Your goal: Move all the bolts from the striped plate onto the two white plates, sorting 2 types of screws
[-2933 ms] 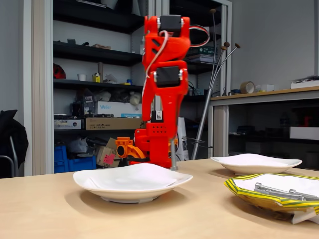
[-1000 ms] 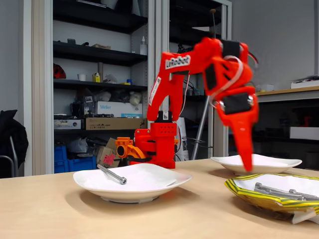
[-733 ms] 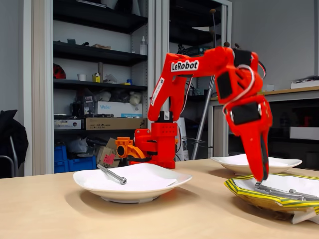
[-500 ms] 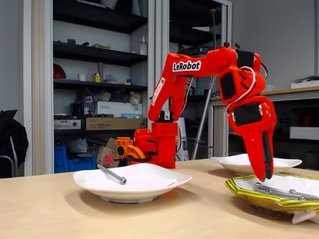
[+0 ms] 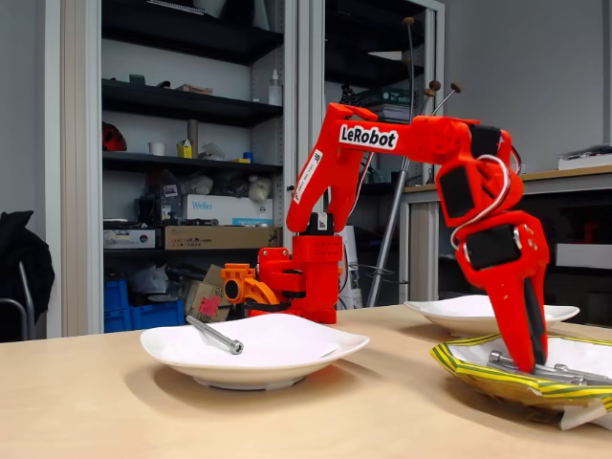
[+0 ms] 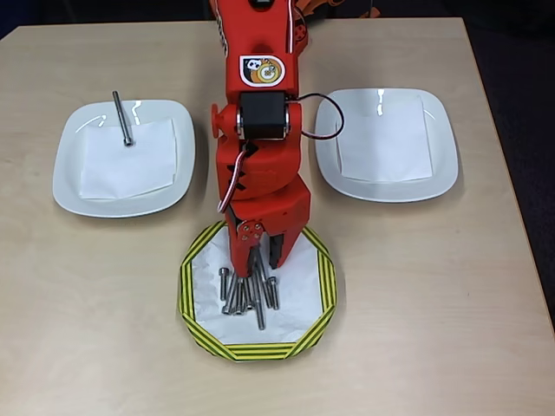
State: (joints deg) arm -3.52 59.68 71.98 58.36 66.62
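Fixed view: claw [image 5: 529, 360] tips dipped into the striped plate [image 5: 478, 374], bolts [image 5: 535, 368] right at them.
Overhead view: claw [image 6: 257, 262] spread above the bolts [image 6: 247, 293] heaped just below; closing there could pinch several or mixed lengths, spoiling the sort.

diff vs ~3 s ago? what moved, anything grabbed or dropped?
The gripper let go of a long bolt onto the white plate at left in the overhead view, then swung across and came down over the pile of bolts on the striped plate, jaws parted. Nothing gripped yet. The other white plate and the pile stayed as they were.
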